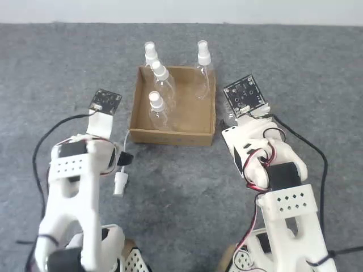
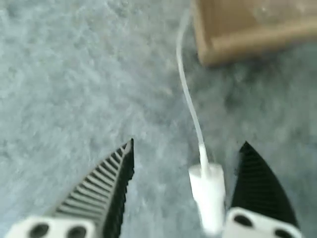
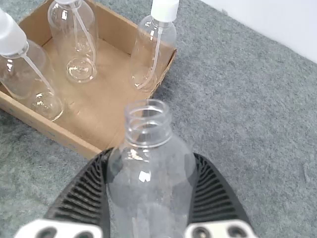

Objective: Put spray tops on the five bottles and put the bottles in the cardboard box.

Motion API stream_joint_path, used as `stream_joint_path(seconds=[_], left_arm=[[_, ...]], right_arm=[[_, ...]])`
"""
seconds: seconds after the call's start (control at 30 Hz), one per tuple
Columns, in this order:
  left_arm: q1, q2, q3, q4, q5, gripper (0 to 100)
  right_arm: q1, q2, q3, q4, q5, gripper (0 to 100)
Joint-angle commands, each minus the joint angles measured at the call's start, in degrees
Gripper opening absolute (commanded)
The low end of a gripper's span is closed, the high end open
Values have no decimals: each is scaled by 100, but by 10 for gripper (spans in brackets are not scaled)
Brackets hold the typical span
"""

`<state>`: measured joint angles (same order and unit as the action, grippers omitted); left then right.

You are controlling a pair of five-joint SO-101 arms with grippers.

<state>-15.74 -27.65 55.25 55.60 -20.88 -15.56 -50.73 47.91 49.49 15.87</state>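
The cardboard box (image 1: 170, 137) sits at the table's middle, with several clear bottles in it, each capped with a white spray top (image 1: 156, 101). My right gripper (image 3: 151, 163) is shut on an uncapped clear bottle (image 3: 147, 119), held upright just outside the box's right front corner (image 1: 229, 118). A loose white spray top (image 1: 119, 182) lies on the carpet left of the box front, its thin tube (image 2: 188, 94) pointing toward the box. My left gripper (image 2: 187, 145) hangs open over it, the spray head (image 2: 209, 191) close beside one finger.
Grey carpet covers the table. The box's near corner (image 2: 218, 49) lies just beyond the tube's end. Capped bottles (image 3: 153, 49) stand along the box's far wall (image 3: 114, 20). Cables trail from both arms near the front edge.
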Motion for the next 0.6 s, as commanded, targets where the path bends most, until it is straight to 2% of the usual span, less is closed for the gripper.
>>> stream_joint_path(seconds=[0.0,0.1,0.37,0.57], left_arm=[[35,747,-75,-897,211,305],[-44,1319,-338,-1029,220,305],[-624,2681,-1710,-774,220,305],[-1020,3525,-2765,-114,220,287]], right_arm=[[40,-215,-53,-154,-53,15],[40,-215,-53,-154,-53,15],[40,-215,-53,-154,-53,15],[40,-215,-53,-154,-53,15]])
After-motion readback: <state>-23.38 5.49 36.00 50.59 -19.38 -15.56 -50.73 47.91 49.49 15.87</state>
